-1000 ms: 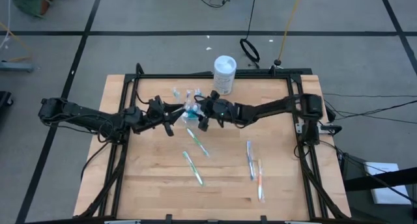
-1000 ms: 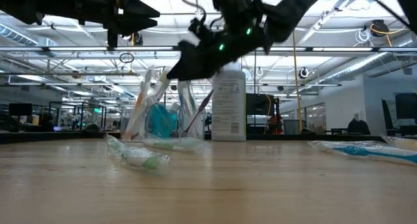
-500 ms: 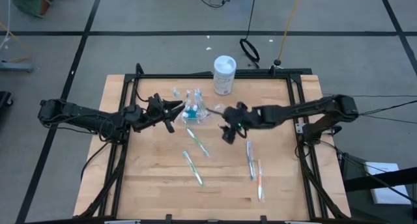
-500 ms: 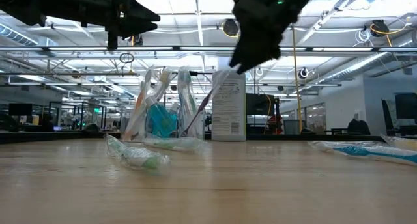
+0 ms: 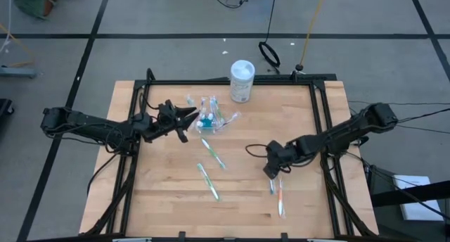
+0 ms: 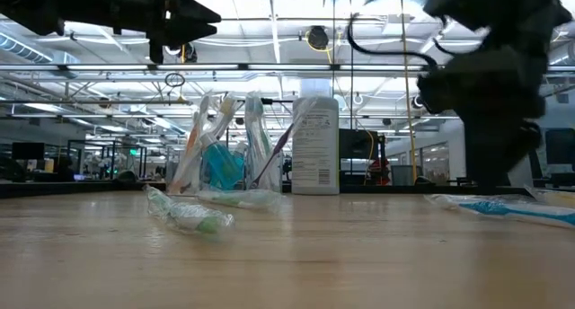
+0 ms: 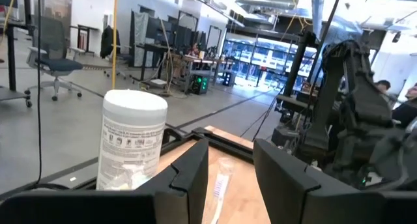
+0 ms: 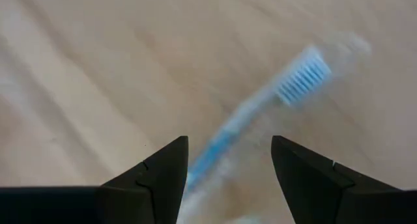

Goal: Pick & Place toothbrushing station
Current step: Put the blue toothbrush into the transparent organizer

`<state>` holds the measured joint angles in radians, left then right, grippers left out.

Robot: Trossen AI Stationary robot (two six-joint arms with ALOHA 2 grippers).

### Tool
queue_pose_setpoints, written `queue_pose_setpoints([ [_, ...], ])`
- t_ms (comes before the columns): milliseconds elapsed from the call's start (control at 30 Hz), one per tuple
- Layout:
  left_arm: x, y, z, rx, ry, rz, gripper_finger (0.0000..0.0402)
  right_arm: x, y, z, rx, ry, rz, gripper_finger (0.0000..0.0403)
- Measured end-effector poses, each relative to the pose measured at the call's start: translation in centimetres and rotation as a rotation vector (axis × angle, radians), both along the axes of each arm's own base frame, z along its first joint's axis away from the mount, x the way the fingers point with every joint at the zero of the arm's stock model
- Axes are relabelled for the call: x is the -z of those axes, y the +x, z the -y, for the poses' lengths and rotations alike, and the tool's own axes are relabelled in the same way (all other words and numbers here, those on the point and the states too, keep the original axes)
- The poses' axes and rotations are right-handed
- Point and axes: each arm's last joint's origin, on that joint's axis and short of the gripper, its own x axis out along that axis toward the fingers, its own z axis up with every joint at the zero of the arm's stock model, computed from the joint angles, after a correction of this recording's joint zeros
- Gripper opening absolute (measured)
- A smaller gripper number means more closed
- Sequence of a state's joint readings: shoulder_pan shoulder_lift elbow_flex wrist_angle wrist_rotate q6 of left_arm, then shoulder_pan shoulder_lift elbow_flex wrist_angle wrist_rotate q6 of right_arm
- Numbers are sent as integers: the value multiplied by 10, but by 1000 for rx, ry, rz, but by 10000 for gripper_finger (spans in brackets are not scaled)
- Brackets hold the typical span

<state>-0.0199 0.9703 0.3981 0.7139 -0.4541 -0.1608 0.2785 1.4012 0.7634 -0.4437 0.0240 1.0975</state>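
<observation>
Table [image 5: 169, 200], right pincer [image 5: 271, 173] moved onto blue toothbrush [image 8: 260, 113]

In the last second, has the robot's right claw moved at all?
Yes. The right gripper swung away from the white canister and the cup, and is now open over the blue toothbrush.

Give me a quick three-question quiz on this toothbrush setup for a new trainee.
1. True or false: the right gripper is open above the blue toothbrush.
2. Which stands behind the cup of brushes? A) white canister B) kettle C) bowl
3. Fill in: the left gripper hovers beside the ____.

Key: 1 true; 2 A; 3 cup
</observation>
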Motion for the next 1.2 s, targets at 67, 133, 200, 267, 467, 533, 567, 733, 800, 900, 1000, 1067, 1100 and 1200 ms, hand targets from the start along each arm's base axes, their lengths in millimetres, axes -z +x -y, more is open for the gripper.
queue_pose_setpoints([
  [67,0,0,-1,-4,1,4,129,13,-8,1,43,6,-8,212],
  [133,-2,0,-2,-9,1,20,129,24,-13,4,84,-7,10,211],
  [200,-4,-1,-2,-12,0,42,129,29,-14,7,106,-4,58,211],
  [267,-6,-1,-3,-14,0,62,129,34,-15,8,111,3,92,211],
  [467,-7,-1,-3,-15,1,73,129,38,-17,10,114,-64,121,178],
  [533,-8,-2,-3,-17,14,83,129,37,-15,10,89,-70,142,150],
  [567,-9,-2,-3,-19,22,84,129,37,-14,10,76,-73,160,133],
  [733,-9,-2,-3,-25,51,76,129,21,6,6,-32,-70,427,36],
  [800,-9,-2,-3,-25,51,75,129,9,17,7,-91,-96,592,10],
  [900,-9,-2,-3,-27,53,75,129,-21,32,16,-119,-229,925,10],
  [1000,-9,-2,-3,-26,51,75,129,-54,36,28,-59,-538,1215,4],
  [1067,-9,-2,-3,-26,50,73,129,-70,35,35,-6,-757,1322,2],
  [1100,-8,-2,-3,-25,48,67,129,-74,35,37,13,-843,1349,2],
  [1200,-5,-1,-3,-23,43,39,129,-79,44,42,4,-956,1399,1],
])
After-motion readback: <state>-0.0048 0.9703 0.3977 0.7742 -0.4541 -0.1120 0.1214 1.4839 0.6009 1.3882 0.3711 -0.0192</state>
